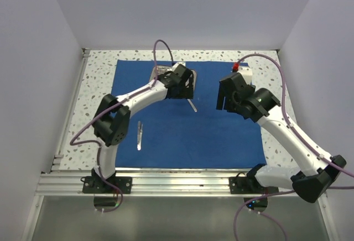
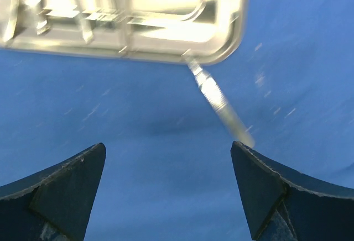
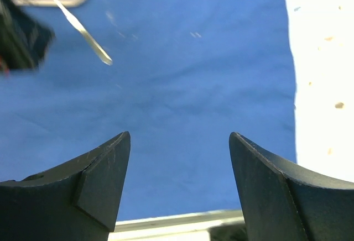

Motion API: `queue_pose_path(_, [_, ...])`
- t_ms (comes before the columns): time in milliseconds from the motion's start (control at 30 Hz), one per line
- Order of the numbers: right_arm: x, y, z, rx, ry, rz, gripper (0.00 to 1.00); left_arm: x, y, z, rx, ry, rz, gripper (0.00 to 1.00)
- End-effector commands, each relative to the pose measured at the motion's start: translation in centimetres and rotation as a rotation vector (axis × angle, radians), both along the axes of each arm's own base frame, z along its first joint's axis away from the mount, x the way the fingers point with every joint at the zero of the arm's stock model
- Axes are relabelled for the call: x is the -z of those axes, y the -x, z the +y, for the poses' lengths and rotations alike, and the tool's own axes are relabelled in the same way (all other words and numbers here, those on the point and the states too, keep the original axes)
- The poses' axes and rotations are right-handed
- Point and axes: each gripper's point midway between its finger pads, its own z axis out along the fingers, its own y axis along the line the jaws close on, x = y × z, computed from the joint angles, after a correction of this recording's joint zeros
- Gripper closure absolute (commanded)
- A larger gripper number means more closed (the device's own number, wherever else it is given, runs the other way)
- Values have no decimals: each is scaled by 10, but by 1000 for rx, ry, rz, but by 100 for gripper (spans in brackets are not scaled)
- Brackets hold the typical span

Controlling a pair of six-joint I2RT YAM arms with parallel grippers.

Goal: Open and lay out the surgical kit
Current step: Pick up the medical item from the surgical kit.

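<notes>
1. Left gripper [image 2: 168,147]: jaws wide apart, nothing between them. Right gripper [image 3: 180,136]: jaws also apart and empty, only cloth beneath.
2. The blue cloth wrap [image 1: 221,136] lies spread flat on the speckled table [image 1: 99,69]. Opening looks done; what's left is layout.
3. The steel tray [image 2: 83,50] sits on the cloth just ahead of the left gripper. Its contents are washed out by glare, so I can't tell what's in it.
4. A slim steel instrument [image 2: 218,100] leans out over the tray's near corner. Its free end comes down just ahead of the finger on the right of the left wrist view. From the right gripper it's ahead and to the left, well apart.
5. The tweezers [image 1: 139,135] lie on the cloth behind and to the left of the left gripper. They look already laid out.
6. Step in hand, my read: the left arm takes the slim instrument and lays it on open cloth.
7. How to do it well:
   - Shift sideways so the shaft is centred between the fingers, not off one tip.
   - Turn the wrist so the fingers close across the shaft, not along it.
   - Grip mid-shaft, clear of the tray rim.
   - Go low enough to catch thin steel without pinching cloth.
8. Lift up and back toward the gripper so the far end clears the rim without dragging the tray.
9. The right gripper should hold off, or steady the tray if it slides.
</notes>
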Motion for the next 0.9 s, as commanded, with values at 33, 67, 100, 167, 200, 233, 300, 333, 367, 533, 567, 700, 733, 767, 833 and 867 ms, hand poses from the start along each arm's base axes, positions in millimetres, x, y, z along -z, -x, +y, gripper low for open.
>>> queue_pose_path(33, [4, 26, -29, 46, 63, 31, 24, -16, -28, -53, -56, 88, -85, 0])
queue_pose_path(67, [2, 29, -31, 43, 64, 28, 24, -12, -30, -57, -60, 85, -87, 0])
queue_pose_path(100, [1, 31, -34, 42, 72, 25, 24, -16, -33, -64, -75, 103, -99, 0])
queue_pose_path(167, [-3, 36, -41, 46, 88, 16, 24, -1, -31, -74, -90, 95, -84, 0])
queue_pose_path(200, [-4, 38, -46, 44, 110, 19, 24, -2, -32, -78, -103, 98, -89, 0])
queue_pose_path(233, [-5, 39, -48, 47, 119, 16, 23, 8, -29, -82, -111, 81, -75, 0])
queue_pose_path(300, [-8, 42, -53, 48, 134, 15, 23, 6, -30, -80, -175, 58, -76, 1])
queue_pose_path(333, [-8, 42, -55, 46, 144, 17, 22, 14, -28, -79, -193, 23, -80, 0])
queue_pose_path(367, [-9, 42, -56, 45, 149, 18, 22, 15, -27, -78, -226, 22, -81, 0])
queue_pose_path(533, [-6, 42, -57, 18, 177, 37, 21, 31, -15, -68, -296, -27, -65, 0])
queue_pose_path(567, [-4, 42, -57, 11, 182, 44, 21, 33, -15, -67, -313, -22, -63, 1])
queue_pose_path(700, [-1, 38, -55, -19, 202, 56, 21, 46, -12, -69, -319, -1, -52, 1])
queue_pose_path(733, [0, 37, -55, -30, 213, 63, 21, 50, -12, -71, -315, 11, -48, 2])
queue_pose_path(767, [1, 36, -55, -36, 218, 65, 21, 51, -12, -73, -315, 21, -49, 3])
queue_pose_path(833, [1, 34, -56, -49, 230, 66, 21, 58, -14, -74, -325, 15, -43, 6])
queue_pose_path(867, [3, 33, -55, -56, 235, 69, 21, 58, -16, -77, -335, 25, -43, 6])
